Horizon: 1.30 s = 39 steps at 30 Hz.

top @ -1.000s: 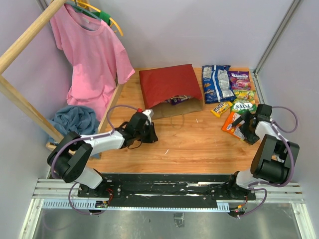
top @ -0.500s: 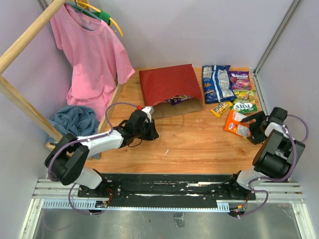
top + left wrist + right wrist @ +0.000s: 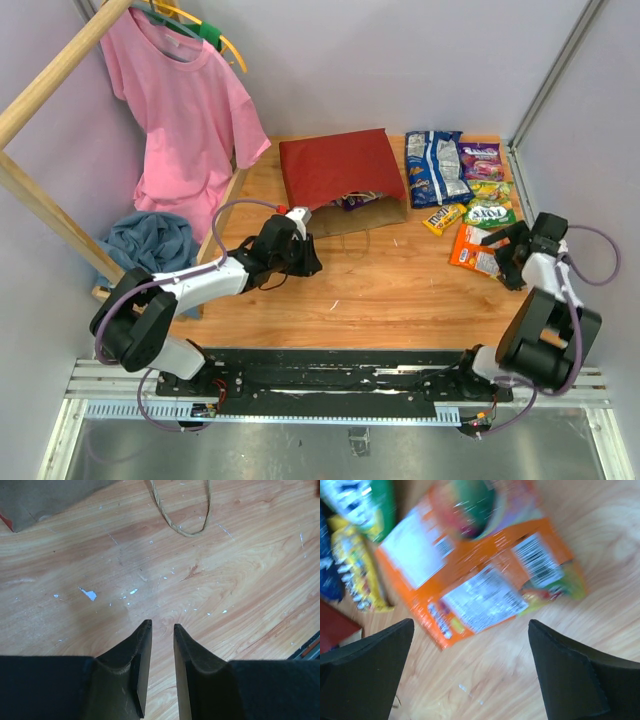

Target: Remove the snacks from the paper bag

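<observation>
The red paper bag [image 3: 335, 170] lies flat at the table's back, its brown mouth facing me with a purple packet [image 3: 352, 200] peeking out. Its corner [image 3: 45, 500] and twisted handle [image 3: 182, 515] show in the left wrist view. To the right lie the snacks: a blue-white bag [image 3: 436, 165], purple [image 3: 481, 158], green [image 3: 488, 213], yellow [image 3: 443, 218] and orange [image 3: 468, 250] packets. My left gripper [image 3: 310, 262] [image 3: 162, 626] is near the bag's mouth, shut to a thin gap and holding nothing. My right gripper [image 3: 503, 258] [image 3: 470, 625] stands wide open over the right end of the orange packet [image 3: 480, 580], holding nothing.
A pink shirt [image 3: 185, 110] hangs from a wooden rail [image 3: 60, 65] at the back left, with a blue cloth heap [image 3: 150, 240] below it. Grey walls close in the sides and back of the table [image 3: 400, 290].
My right gripper has shifted only slightly, its open fingers still over the right end of the orange packet. My left gripper has edged slightly towards the bag's mouth.
</observation>
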Tool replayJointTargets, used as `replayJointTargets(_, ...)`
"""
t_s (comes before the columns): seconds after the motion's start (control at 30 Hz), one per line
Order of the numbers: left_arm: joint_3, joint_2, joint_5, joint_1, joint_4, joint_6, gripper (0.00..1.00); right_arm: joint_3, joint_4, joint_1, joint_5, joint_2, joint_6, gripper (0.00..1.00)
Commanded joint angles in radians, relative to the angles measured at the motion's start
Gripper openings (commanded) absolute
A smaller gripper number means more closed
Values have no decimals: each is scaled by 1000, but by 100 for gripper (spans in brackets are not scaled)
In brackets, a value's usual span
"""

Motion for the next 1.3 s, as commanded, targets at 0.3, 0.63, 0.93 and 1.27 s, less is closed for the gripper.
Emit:
replayJointTargets(0.3, 1, -90, -29, 21, -16, 7, 31, -205, 230, 686, 101, -486, -93, 99)
replayJointTargets(0.63, -105, -282, 148, 189, 24, -57, 31, -158, 631, 930, -64, -3, 333, 100)
replayJointTargets(0.93, -225, -432, 152, 236, 0, -73, 32, -34, 1077, 977, -88, 394, 689, 93)
replayJointTargets(1.27, -255, -469, 211, 241, 5, -68, 32, 62, 1190, 1012, 27, 545, 823, 76)
